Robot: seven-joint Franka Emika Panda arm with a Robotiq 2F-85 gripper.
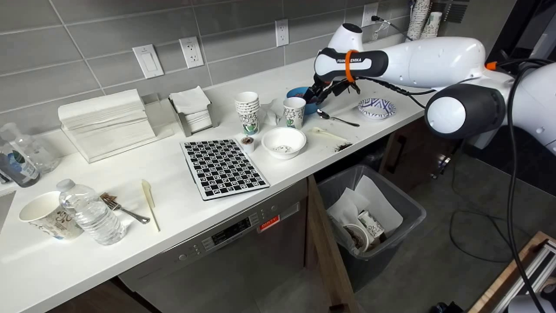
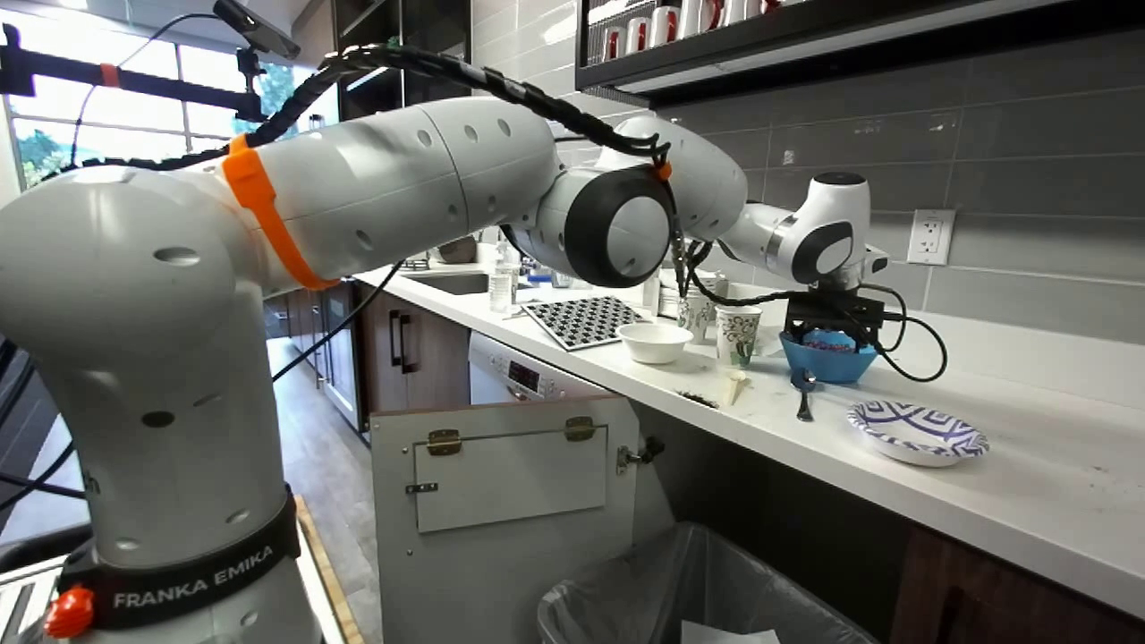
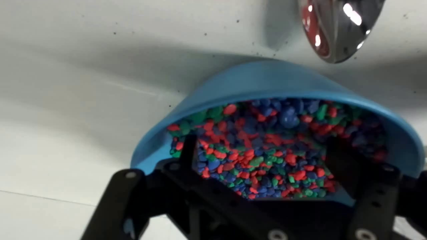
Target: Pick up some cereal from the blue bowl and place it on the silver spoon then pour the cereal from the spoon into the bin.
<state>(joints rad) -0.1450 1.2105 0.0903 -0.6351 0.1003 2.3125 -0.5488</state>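
Note:
The blue bowl (image 1: pixel 311 108) stands on the counter near the wall; it also shows in an exterior view (image 2: pixel 832 365) and in the wrist view (image 3: pixel 273 78). It holds small red, blue and green cereal pieces (image 3: pixel 260 160). My gripper (image 3: pixel 263 140) points down into the bowl, its two fingers wide apart over or in the cereal, nothing seen held between them. The silver spoon (image 1: pixel 341 118) lies on the counter beside the bowl; its shiny head (image 3: pixel 338 30) shows at the wrist view's top edge. The bin (image 1: pixel 415 215) stands on the floor below the counter edge, with white paper and cups inside.
A patterned paper cup (image 1: pixel 294 113) stands close beside the bowl, with stacked cups (image 1: pixel 249 115) and a white bowl (image 1: pixel 283 143) nearby. A blue-patterned plate (image 2: pixel 917 434), a pale wooden stick (image 1: pixel 329 133) and dark crumbs (image 1: pixel 343 147) lie near the spoon. A cabinet door (image 2: pixel 510 501) stands open beside the bin.

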